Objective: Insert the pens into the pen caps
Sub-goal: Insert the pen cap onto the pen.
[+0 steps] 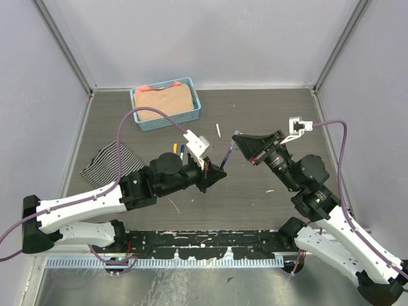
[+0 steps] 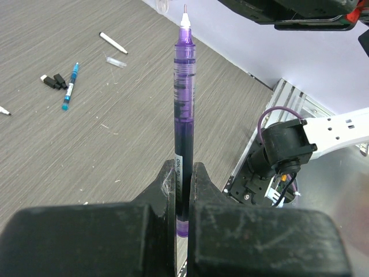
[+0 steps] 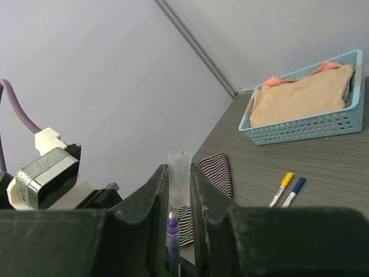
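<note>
**Tool state.** The left gripper (image 2: 183, 176) has its jaws pressed onto the lower barrel of the purple pen (image 2: 183, 109). The pen stands straight out of the grip with its fine tip bare and pointing away. The right gripper (image 3: 177, 173) pinches a clear cap (image 3: 179, 184) by its sides. In the right wrist view the pen tip sits just below the cap's near end, slightly to the left of its axis (whether the tip has entered the cap cannot be told).

**Step in hand.** This pen is being mated with its cap, at the alignment stage. The cap is judged not yet seated. The next move calls for a small sideways correction to bring tip and cap onto one line. A straight push along the barrel then follows. A skewed approach risks the tip catching on the rim.

**Arm pose.** In the top view both arms reach inward over the middle of the table (image 1: 274, 115), with the grippers facing each other and close together above the surface. The left arm is raised and bent at the elbow, and the right arm is bent at the elbow.

**Other task items.** A yellow pen (image 3: 281, 187) and a blue pen (image 3: 294, 191) lie side by side on the table, near the basket (image 3: 305, 130).
</note>
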Controlling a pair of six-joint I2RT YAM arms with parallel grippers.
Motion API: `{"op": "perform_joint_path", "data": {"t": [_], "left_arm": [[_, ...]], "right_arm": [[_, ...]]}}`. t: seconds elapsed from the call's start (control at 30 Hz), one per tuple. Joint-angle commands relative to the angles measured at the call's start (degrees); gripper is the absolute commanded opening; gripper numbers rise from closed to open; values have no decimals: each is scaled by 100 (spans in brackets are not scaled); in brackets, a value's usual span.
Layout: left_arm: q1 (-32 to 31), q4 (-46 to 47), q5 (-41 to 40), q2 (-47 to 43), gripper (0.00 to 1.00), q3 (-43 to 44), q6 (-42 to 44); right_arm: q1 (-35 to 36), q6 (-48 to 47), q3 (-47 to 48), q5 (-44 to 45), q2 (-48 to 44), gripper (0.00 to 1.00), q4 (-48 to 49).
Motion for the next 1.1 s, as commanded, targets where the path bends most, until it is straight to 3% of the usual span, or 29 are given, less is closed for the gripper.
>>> {"op": "perform_joint_path", "data": {"t": [0.0, 1.07], "left_arm": [[-23, 249, -34, -14, 0, 194, 61], [-23, 300, -135, 65, 0, 194, 13]], "right_arm": [[0, -130, 209, -139, -18, 0, 182], [2, -187, 191, -185, -164, 0, 111]]}}
